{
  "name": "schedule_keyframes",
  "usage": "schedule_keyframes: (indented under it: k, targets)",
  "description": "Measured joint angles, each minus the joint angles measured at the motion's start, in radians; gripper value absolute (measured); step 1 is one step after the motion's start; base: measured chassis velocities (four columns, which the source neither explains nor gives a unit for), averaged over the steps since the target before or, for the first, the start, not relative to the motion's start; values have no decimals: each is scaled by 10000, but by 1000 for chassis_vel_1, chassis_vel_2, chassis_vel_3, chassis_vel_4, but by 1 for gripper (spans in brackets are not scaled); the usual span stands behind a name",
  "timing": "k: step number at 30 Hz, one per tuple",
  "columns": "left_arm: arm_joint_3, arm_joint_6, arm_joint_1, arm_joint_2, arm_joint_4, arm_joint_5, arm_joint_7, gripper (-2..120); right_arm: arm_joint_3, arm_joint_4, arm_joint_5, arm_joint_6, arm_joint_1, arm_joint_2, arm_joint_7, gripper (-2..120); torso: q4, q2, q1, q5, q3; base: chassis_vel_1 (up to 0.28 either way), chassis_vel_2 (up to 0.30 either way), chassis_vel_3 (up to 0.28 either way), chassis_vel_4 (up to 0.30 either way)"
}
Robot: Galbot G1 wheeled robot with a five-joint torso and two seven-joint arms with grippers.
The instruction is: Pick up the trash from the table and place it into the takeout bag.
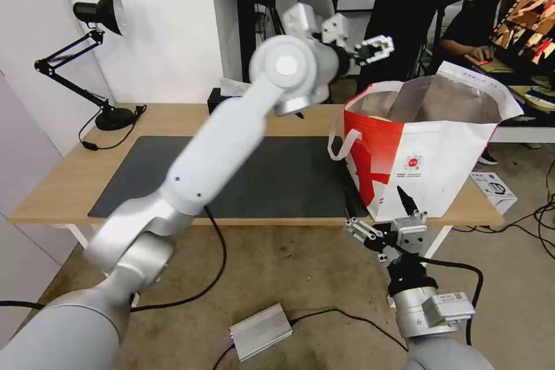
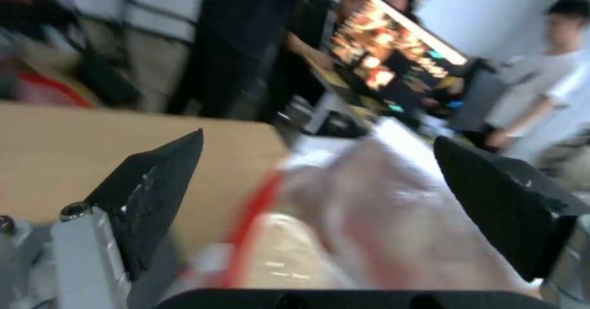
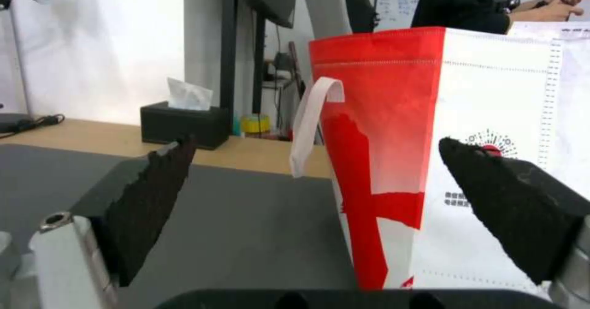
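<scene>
- Takeout bag (image 1: 430,153): stands upright at the right end of the desk (image 1: 63,185), mouth open, silver foil lining exposed, one corner on the dark grey mat (image 1: 272,176).
- Trash: a beige shape lies inside the bag in the blurred left wrist view, possibly the pulp bowl (image 2: 289,258).
- Left gripper (image 1: 374,49): raised above the bag's rear rim, fingers spread wide, nothing held.
- Right gripper (image 1: 384,217): low at the desk's front edge, before the bag, fingers wide apart, empty.
- Black tissue box (image 3: 177,123) and desk lamp (image 1: 98,58): along the desk's back edge.
</scene>
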Motion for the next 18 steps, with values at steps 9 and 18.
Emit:
schedule_keyframes:
  k: [9, 18]
  targets:
    - [-243, -397, 1822, 2220, -2450, 2291, 639, 100, 25, -109, 6, -25, -16, -48, -3, 100, 1, 0, 0, -3, 0, 0, 0, 0, 0]
    - [-2651, -549, 4874, 4813, -4170, 3990, 2171, 100, 32, -89, 7, -45, -145, -19, -11, 100, 3, 0, 1, -5, -1, 0, 0, 0, 0]
